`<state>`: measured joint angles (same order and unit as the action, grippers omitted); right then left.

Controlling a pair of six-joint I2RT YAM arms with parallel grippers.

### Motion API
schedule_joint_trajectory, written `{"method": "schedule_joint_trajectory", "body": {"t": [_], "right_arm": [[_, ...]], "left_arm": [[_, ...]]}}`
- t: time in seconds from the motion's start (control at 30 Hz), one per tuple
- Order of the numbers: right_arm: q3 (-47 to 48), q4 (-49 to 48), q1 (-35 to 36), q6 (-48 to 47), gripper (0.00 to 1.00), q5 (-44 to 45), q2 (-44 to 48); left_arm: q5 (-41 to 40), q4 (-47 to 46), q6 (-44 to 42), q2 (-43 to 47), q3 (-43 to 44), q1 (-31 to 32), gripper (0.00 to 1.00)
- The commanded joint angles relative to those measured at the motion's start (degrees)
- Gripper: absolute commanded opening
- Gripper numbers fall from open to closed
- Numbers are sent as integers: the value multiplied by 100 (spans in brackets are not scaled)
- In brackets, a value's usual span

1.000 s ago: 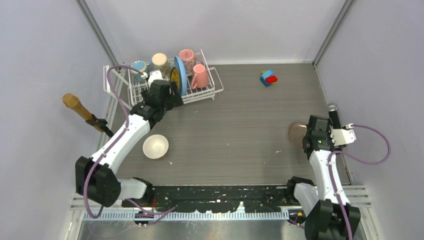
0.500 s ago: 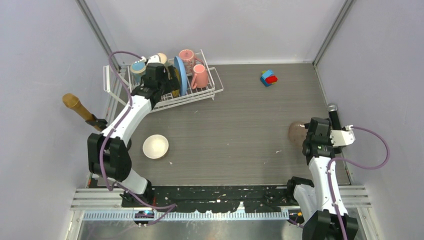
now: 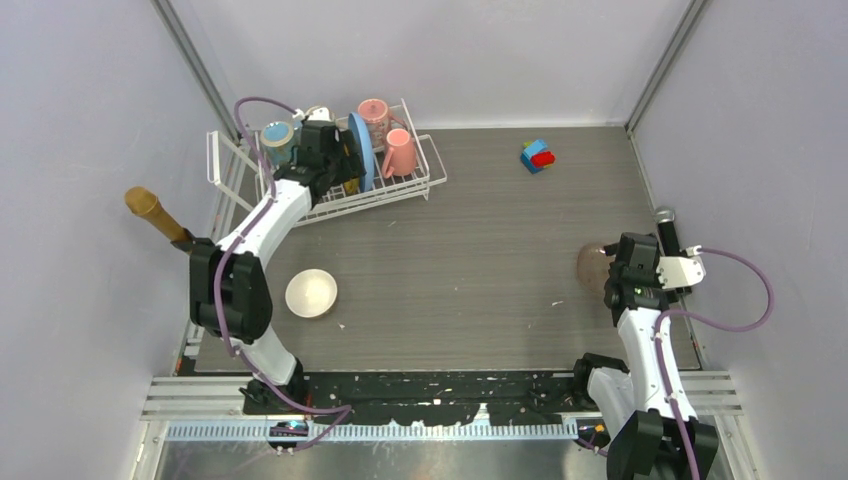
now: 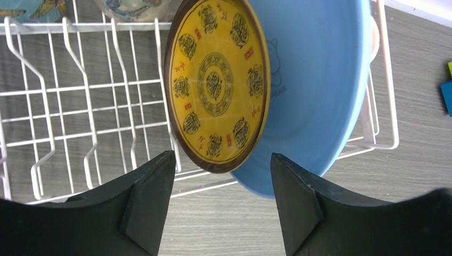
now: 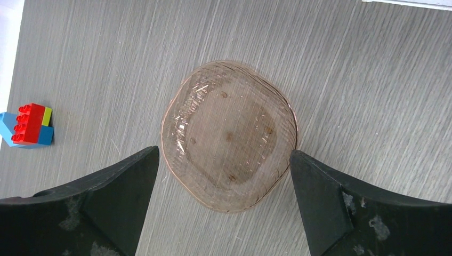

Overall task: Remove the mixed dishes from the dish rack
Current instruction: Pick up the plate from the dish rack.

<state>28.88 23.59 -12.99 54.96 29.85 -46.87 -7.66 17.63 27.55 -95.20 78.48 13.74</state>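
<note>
Writing: faint grey print on the large light-blue plate (image 4: 314, 90) reads as "EAR", beside a faint outline drawing. The start of the print is covered by the small yellow patterned plate (image 4: 216, 85), whose red marks are too small to read.
Left end effector (image 4: 221, 157): fingers fairly wide, gripping nothing. The yellow plate's lower rim sits between them, close to my left finger.
Plates: both stand on edge in the dish rack (image 4: 69, 106), the blue one directly behind the yellow.
Cut off: two patterned pieces beyond the yellow plate run off the top edge; I cannot tell what they are.
Hidden: seen from overhead, my left arm covers the rack's middle. The teal mug (image 3: 277, 135) shows left of it, a pink mug (image 3: 375, 112) and a second pink mug (image 3: 400, 152) right of it.
Right end effector (image 5: 224, 152): wide apart and empty, over a brownish glass dish (image 5: 229, 136) on the worktop (image 3: 480, 250).
Around: toy blocks (image 5: 29, 125) lie left of my right end effector. The small cream bowl (image 3: 311, 293) sits on the worktop, well below my left end effector in the overhead view.
</note>
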Motion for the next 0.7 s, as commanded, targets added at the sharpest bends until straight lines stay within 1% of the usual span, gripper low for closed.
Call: {"method": "schedule_joint_trajectory", "body": {"t": [0.0,0.03,0.27,0.37,0.57,0.67], "right_arm": [[-51,-300,-32,-88,100,-25,47],[-50,-315,-30,-102,100,-65,47],[-111,-359,-34,-122,100,-67,164],[-135,-372,-36,-133,100,-55,174],[-129,-373,-31,-134,100,-31,146],[-129,-373,-31,-144,100,-14,136]], "left_arm": [[74,-268,-184,-155,382,-29,66],[92,-258,-210,-211,439,-29,65],[203,-148,-380,-511,745,-29,47],[293,-203,-436,-551,748,-29,34],[514,-273,-496,-620,747,-29,18],[570,-276,-509,-652,770,-29,7]]}}
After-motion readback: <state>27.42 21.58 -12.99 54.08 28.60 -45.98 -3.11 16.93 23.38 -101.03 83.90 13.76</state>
